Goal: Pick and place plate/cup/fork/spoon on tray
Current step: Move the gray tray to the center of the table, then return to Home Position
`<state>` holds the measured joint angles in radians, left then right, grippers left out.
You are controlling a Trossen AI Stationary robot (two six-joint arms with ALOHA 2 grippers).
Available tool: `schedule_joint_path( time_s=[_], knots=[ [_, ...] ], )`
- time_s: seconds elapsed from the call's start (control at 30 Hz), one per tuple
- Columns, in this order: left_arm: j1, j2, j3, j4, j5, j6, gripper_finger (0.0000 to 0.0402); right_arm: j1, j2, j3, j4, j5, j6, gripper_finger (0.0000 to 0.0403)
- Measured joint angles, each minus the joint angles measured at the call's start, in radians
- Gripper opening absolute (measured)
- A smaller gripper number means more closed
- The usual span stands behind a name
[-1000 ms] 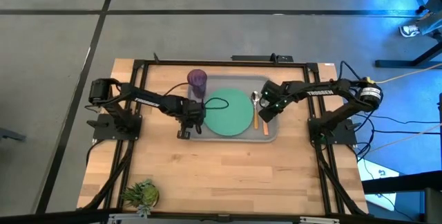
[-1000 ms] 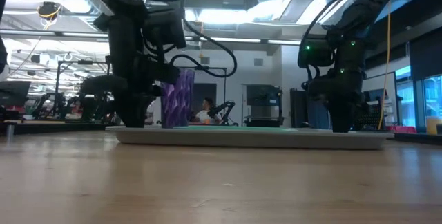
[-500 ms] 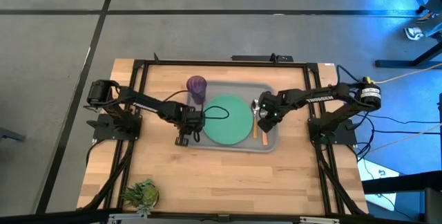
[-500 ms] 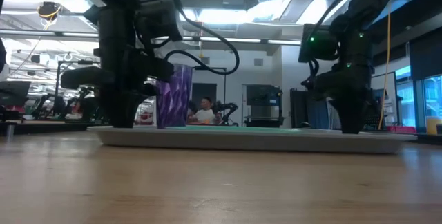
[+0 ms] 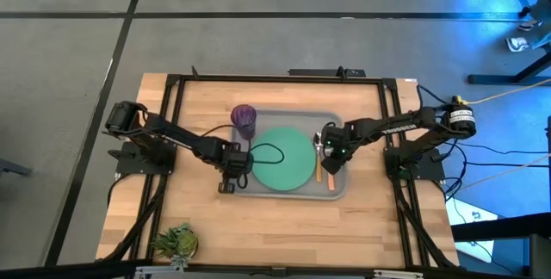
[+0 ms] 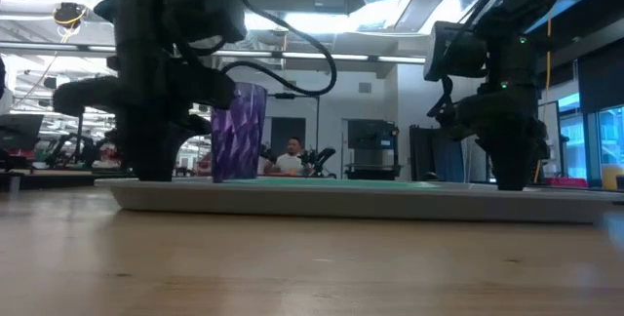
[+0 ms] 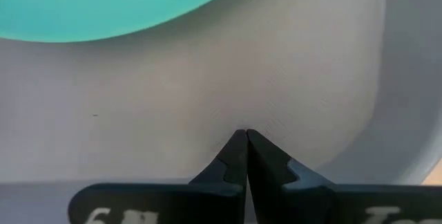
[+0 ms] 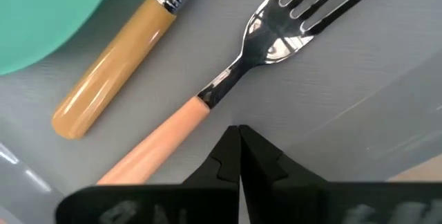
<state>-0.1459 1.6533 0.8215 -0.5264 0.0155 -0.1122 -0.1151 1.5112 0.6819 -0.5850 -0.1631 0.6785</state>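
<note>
The grey tray [image 5: 286,193] lies flat on the wooden table. On it are the mint-green plate [image 5: 282,159], the upright purple cup [image 5: 244,118] at its far left corner, and the spoon [image 5: 318,165] and fork [image 8: 166,137] side by side right of the plate. My left gripper [image 7: 245,134] is shut, its tips on the tray floor left of the plate. My right gripper [image 8: 239,128] is shut, its tips on the tray floor just beside the fork's salmon handle. My left gripper presses its shut fingertips [image 7: 237,148] down on the tray's bare floor [image 7: 248,106], near the tray's left rim and beside the plate's edge. The fingers come from above, pointing down. The tray stays flat on the table. My right gripper presses its shut fingertips [image 8: 252,144] down on the tray's floor [image 8: 276,106] between the fork's handle and the tray's right rim. The fingers come from above, pointing down. They do not hold the fork.
A small green plant [image 5: 176,241] stands at the table's near left corner. Bare wood [image 5: 284,227] lies between the tray and the near edge. A black frame [image 5: 275,77] runs round the table's far edge and sides. A person [image 6: 291,155] shows far off in the room behind.
Both grippers, shut, have gone toward the table's near edge. The tray has slid along the table with them toward the near edge, staying flat. The plate, cup, spoon and fork have ridden along in place on it.
</note>
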Motion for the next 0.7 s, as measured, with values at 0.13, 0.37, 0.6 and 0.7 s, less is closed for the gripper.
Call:
schedule_joint_path(
  time_s=[0.13, 0.37, 0.6, 0.7],
  knots=[
    [-0.039, 0.001, -0.001, 0.009, 0.010, -0.042, 0.0000, 0.015, 0.000, 0.000, 0.001, 0.000, 0.000, 0.0003],
    [-0.066, -0.005, 0.007, 0.012, -0.001, -0.069, 0.0000, 0.028, -0.007, 0.000, 0.003, 0.005, -0.005, 0.0003],
    [-0.065, -0.067, 0.022, -0.031, -0.082, -0.065, 0.0000, 0.028, -0.087, -0.004, -0.009, 0.064, -0.009, 0.0003],
    [-0.065, -0.069, 0.022, -0.067, -0.089, -0.065, 0.0000, 0.028, -0.130, -0.004, -0.013, 0.071, -0.028, 0.0003]
  ],
)
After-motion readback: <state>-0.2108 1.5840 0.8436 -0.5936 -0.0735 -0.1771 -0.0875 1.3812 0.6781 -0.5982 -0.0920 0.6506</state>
